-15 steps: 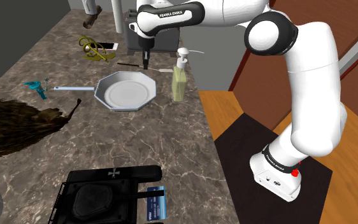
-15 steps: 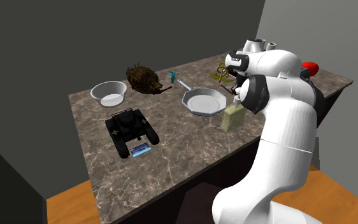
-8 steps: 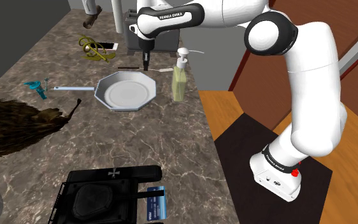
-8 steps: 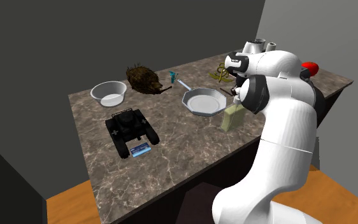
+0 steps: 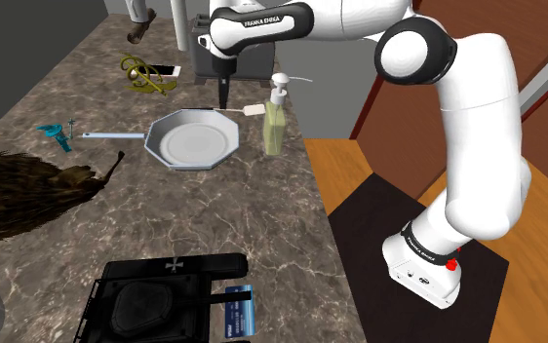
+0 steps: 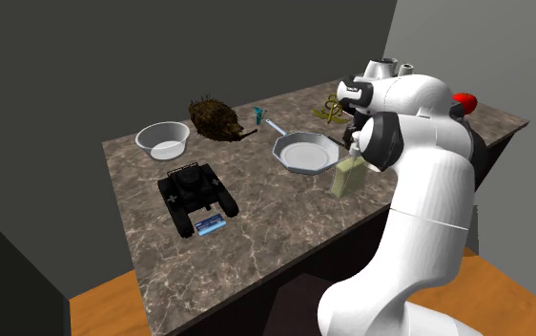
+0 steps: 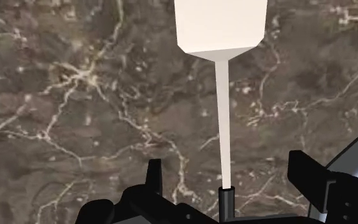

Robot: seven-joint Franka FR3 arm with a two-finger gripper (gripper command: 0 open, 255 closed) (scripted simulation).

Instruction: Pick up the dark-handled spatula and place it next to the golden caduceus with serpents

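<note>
The spatula (image 5: 251,109) has a pale blade, a thin pale shaft and a dark handle (image 5: 196,108). It lies on the marbled counter just behind the grey pan. My gripper (image 5: 223,100) points straight down over its middle. In the wrist view the fingers (image 7: 153,173) stand well apart, open, with the spatula's shaft (image 7: 223,121) running between them untouched and its blade (image 7: 220,25) ahead. The golden caduceus (image 5: 143,76) lies farther toward the shoulder view's left, a short way beyond the handle's end; it is also seen as the caduceus (image 6: 331,110) in the second exterior view.
An octagonal grey pan (image 5: 196,139) with a long handle sits just in front of the spatula. A yellowish soap dispenser (image 5: 274,122) stands near the counter's edge. A dark box (image 5: 253,60) stands behind. Farther off are a teal object (image 5: 56,134), a brown spiky thing (image 5: 28,190) and a black toy tank (image 5: 160,297).
The gripper's fingers have opened and let go of the spatula. The spatula now sits slightly closer to the pan. The arm has hardly moved.
</note>
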